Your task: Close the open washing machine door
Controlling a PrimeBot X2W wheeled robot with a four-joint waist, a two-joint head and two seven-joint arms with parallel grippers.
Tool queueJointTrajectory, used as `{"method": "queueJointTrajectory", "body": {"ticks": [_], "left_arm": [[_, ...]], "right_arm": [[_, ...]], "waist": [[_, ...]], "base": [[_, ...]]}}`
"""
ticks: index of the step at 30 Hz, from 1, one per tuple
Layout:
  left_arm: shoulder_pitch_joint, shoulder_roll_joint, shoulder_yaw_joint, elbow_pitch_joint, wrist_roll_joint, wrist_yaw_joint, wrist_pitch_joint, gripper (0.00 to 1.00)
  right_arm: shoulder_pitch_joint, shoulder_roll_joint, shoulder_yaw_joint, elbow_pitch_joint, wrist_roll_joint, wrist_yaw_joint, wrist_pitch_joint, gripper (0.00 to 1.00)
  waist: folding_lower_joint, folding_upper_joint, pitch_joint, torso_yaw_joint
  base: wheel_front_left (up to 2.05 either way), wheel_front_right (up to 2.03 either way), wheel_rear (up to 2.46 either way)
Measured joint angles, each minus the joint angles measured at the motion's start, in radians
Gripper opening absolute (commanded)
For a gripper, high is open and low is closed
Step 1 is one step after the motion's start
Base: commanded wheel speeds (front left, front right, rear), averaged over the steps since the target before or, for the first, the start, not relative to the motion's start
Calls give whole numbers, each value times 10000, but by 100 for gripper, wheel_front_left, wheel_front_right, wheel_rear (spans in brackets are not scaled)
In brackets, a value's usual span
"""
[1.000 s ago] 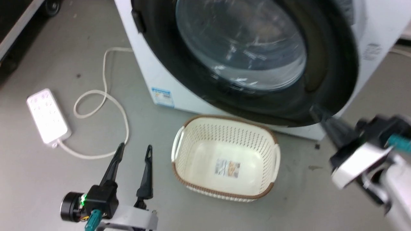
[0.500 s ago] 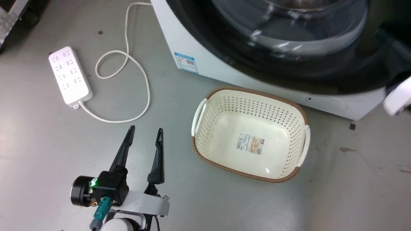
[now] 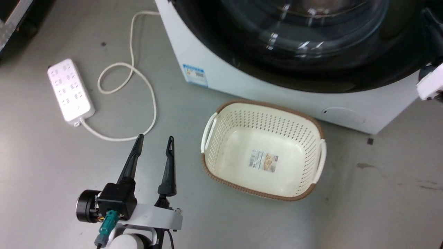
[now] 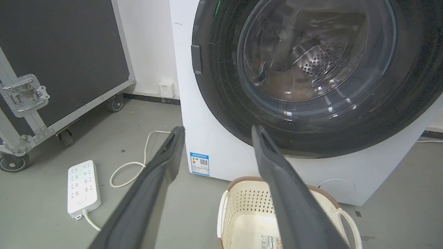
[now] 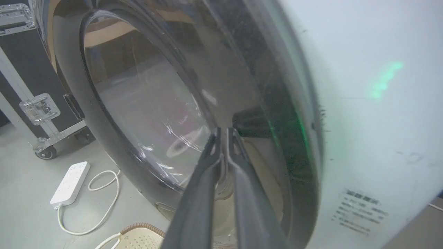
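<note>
Grey floor (image 3: 52, 173); glossy round washing machine door (image 4: 311, 69), bulging glass; left claw (image 3: 154, 137) wide, empty; right claw (image 5: 224, 130) pinched together, empty.

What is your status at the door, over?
Left gripper open, right gripper shut, empty. Washing machine door looks flush, closed. Basket on floor before it, not blocking.

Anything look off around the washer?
Nothing damaged or spilled. Only floor clutter: a white plastic power strip lies loose left of the white boxy washing machine, its white cord looped; a small dark scrap and a brownish stain mark the grey floor right of the cream perforated basket.
</note>
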Motion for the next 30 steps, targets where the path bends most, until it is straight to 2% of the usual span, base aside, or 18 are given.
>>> {"method": "queueJointTrajectory", "body": {"ticks": [1, 6, 9, 14, 18, 19, 22, 26, 30], "left_arm": [[0, -2, 44, 40, -35, -48, 0, 100], [65, -6, 380, 320, -52, -320, 0, 100], [233, -8, 585, 443, -104, -489, 0, 100], [638, -12, 961, 648, -132, -779, 0, 100], [988, -12, 1170, 679, -219, -880, 0, 100], [1207, -12, 1340, 686, -219, -991, 0, 100], [1323, -12, 1390, 704, -219, -1103, 0, 100], [1335, -13, 1390, 786, -217, -1139, 0, 100], [1366, -13, 1346, 988, 12, -1174, 0, 100]], "right_arm": [[104, 50, 46, -61, 58, -13, -100, 100], [1260, 353, 151, -725, 127, -69, -343, 100], [2202, 642, -303, -1521, -17, -69, -389, 100], [4076, 1406, -1653, -3256, -1110, -69, -414, 100], [5731, 2337, -2709, -4449, -2123, -69, -416, 100], [6849, 2972, -3290, -5120, -2966, -69, -414, 100], [7804, 3620, -3937, -5637, -3551, -69, -416, 100], [8839, 4126, -4395, -6182, -4249, -69, -414, 100], [9485, 4349, -4468, -6368, -4857, -69, -410, 100]], "waist": [[0, 0, -104, -61], [-1, 0, -744, -479], [-2, 0, -1185, -810], [-3, 0, -1945, -1412], [-3, 0, -2487, -1880], [-4, 0, -2780, -2244], [-3, 0, -2977, -2531], [-2, 0, -3112, -2732], [-1, 0, -3142, -2796]], "base": [[0, 0, 0], [0, 0, 0], [0, 0, 0], [0, 0, 0], [0, 0, 0], [0, 0, 0], [0, 0, 0], [0, 0, 0], [0, 0, 0]]}}
